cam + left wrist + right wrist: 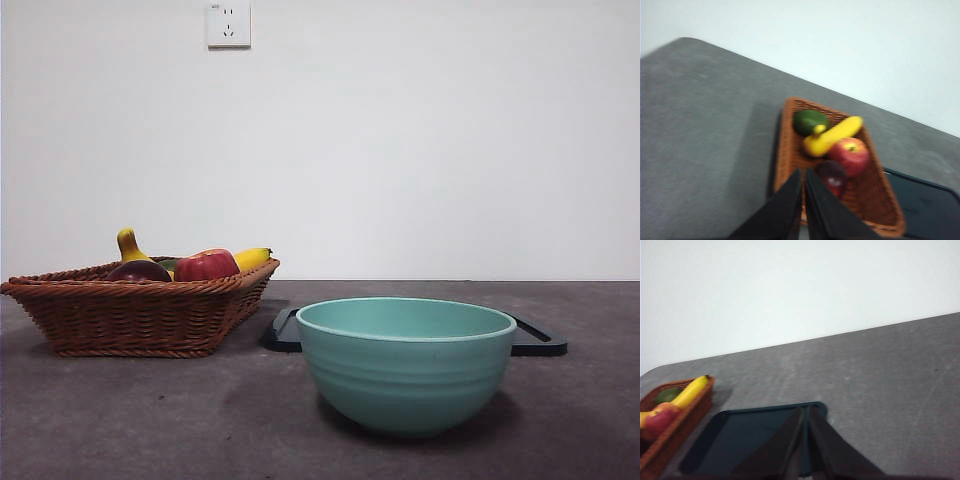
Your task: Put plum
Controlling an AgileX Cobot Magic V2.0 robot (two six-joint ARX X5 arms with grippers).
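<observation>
Basket (pixel 140 315): woven brown, at 9 o'clock on the surface in the front view; holds all the fruit.
Plum (pixel 832 176): dark maroon, glossy, inside the basket at its near end, touching the red apple (pixel 850 155); only the crown shows above the rim in the front view (pixel 138 270).
Other fruit: yellow banana (pixel 832 136) across the middle, green avocado (pixel 810 121) at the far end.
Bowl (pixel 405 362): teal, at 6 o'clock in front, nothing visible inside from this height.
Tray (pixel 747 435): dark, flat, behind the bowl, just beside the basket.
Left gripper (pixel 804 205): held up well back from the basket, pointing forward, jaws clenched together, grasping nothing; plum still well ahead of and below the tips.
Right gripper (pixel 805 442): held up well back from the tray, pointing forward, jaws likewise pressed together, idle.
Step in hand: reach for the plum, not yet grasped.
Doing it well: part the jaws first, come straight down over the plum, keep clear of the apple and the rim; glossy skin likely slippery, so centre the grip.
Surface: dark grey, mottled, matte.
Room: plain white wall, one socket (pixel 228 24) at 11 o'clock.
</observation>
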